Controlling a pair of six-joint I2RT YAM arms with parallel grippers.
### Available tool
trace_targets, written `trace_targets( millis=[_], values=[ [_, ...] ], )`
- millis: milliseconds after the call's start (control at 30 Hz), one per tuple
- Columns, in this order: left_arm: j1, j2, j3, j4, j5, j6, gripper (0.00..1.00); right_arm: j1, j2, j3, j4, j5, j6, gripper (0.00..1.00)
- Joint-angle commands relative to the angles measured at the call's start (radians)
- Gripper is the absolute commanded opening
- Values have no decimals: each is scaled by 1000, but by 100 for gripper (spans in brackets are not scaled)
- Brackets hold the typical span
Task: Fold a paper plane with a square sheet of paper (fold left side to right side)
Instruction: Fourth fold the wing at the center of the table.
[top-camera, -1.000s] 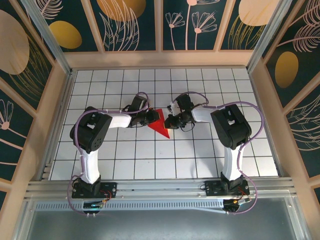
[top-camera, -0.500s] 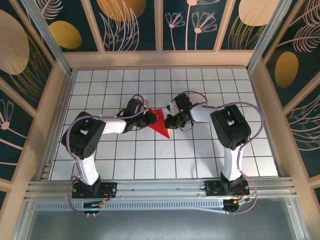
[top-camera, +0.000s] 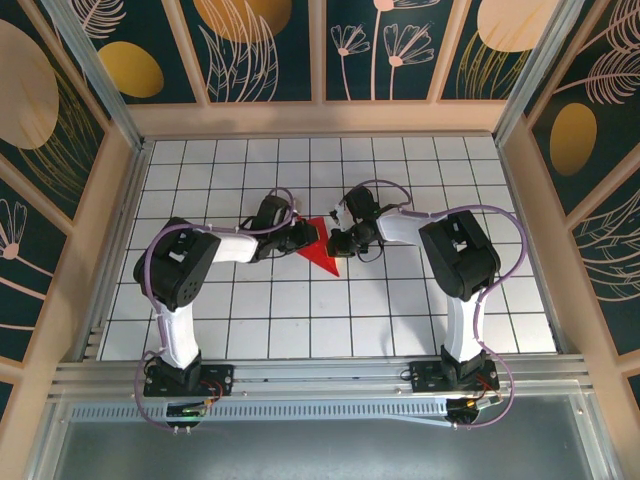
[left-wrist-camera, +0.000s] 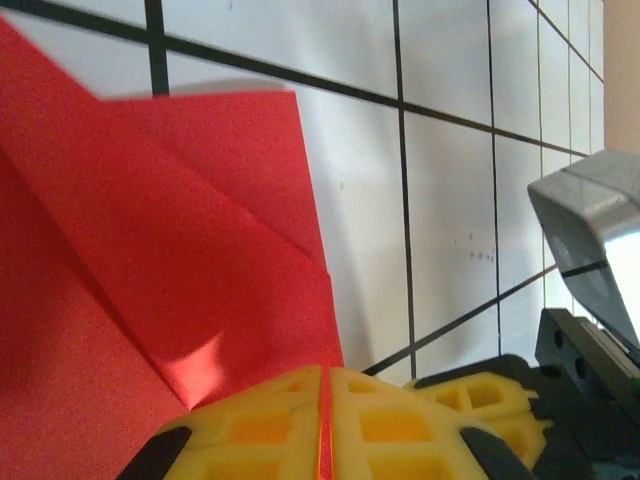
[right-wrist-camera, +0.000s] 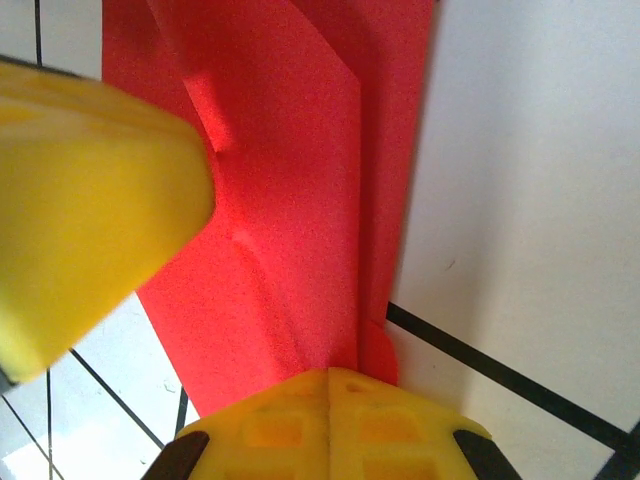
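**A:** Where is the paper (top-camera: 322, 252)?

**B:** On the table (top-camera: 400, 300), mid-grid. It is a creased triangle with its wide edge far and its tip near, so the long axis runs far to near, between the two grippers.

**A:** Who has it?

**B:** Only the right. The left gripper (top-camera: 305, 236) is closed above the middle of the paper and the right gripper (top-camera: 338, 240) on the right edge. Both arms reach low, elbows outward.

**A:** And the fold?

**B:** I judge the left must carry the left edge rightward across that axis while the right anchors.
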Motion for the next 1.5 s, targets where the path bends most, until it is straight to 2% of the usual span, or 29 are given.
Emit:
trace_targets(
  millis=[0, 600, 1167, 1467],
  values=[
    [0, 32, 29, -40, -40, 36, 10, 5, 76, -27, -75, 157, -32, 0],
    [26, 91, 95, -95, -125, 69, 11, 7, 89, -30, -117, 200, -65, 0],
    [140, 125, 172, -169, -142, 150, 13, 7, 101, -35, -126, 208, -66, 0],
    [173, 113, 226, -228, -162, 211, 13, 7, 98, -31, -124, 199, -61, 0]
  ],
)
